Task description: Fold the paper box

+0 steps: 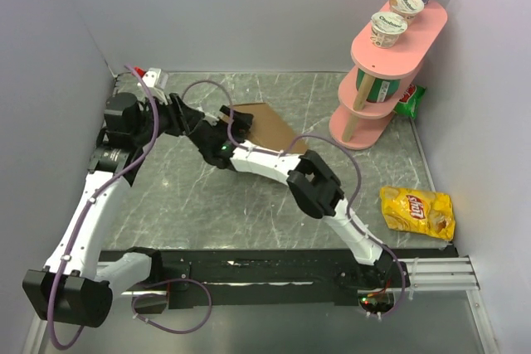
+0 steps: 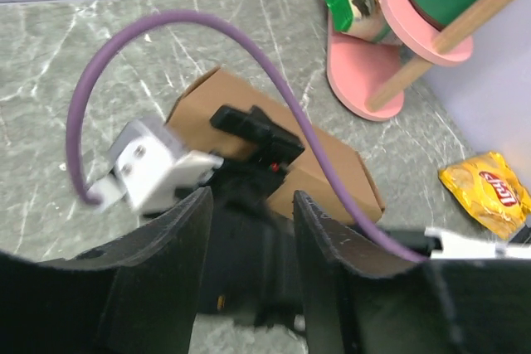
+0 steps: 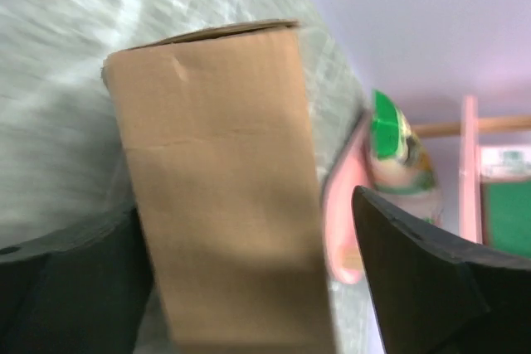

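The paper box (image 1: 267,126) is a plain brown closed carton lying on the marble table (image 1: 207,205), just left of the pink shelf. My right gripper (image 1: 236,122) reaches to the box's left end. In the right wrist view the box (image 3: 224,180) fills the space between the jaws of the right gripper (image 3: 245,205), which stand open, with a clear gap between the right finger (image 3: 415,271) and the cardboard. My left gripper (image 1: 189,118) hovers just left of the right wrist. In the left wrist view the left gripper (image 2: 249,196) is open and holds nothing, and the box (image 2: 199,95) lies beyond the right arm's black wrist.
A pink tiered shelf (image 1: 390,64) at the back right carries yogurt cups (image 1: 388,29) and a green can. A green snack bag (image 1: 408,101) lies by its foot. A yellow chips bag (image 1: 417,211) lies at the right. Walls close in the left, back and right.
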Robot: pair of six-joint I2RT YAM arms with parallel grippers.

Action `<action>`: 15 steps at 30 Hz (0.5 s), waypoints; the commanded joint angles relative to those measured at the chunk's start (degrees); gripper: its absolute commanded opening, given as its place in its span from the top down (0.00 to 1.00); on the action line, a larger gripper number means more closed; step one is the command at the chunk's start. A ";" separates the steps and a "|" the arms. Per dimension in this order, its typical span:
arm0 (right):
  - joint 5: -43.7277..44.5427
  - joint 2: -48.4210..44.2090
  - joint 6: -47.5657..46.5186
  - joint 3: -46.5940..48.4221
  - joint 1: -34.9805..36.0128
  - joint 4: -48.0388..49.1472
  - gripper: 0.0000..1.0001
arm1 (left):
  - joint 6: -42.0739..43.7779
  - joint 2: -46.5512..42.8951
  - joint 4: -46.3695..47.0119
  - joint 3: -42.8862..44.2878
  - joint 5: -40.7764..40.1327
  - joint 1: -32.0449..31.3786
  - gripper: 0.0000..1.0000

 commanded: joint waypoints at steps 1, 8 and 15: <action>-0.90 1.99 -2.15 7.64 3.79 5.93 0.00 | -0.94 -2.08 0.12 0.25 2.76 2.73 0.49; -6.60 -8.18 4.52 -1.13 7.48 6.19 0.00 | -1.73 -4.46 -0.50 1.57 3.20 8.00 0.43; -16.72 -17.34 17.43 -13.34 13.55 0.31 0.00 | -1.64 -4.90 -3.31 5.08 4.35 12.40 0.38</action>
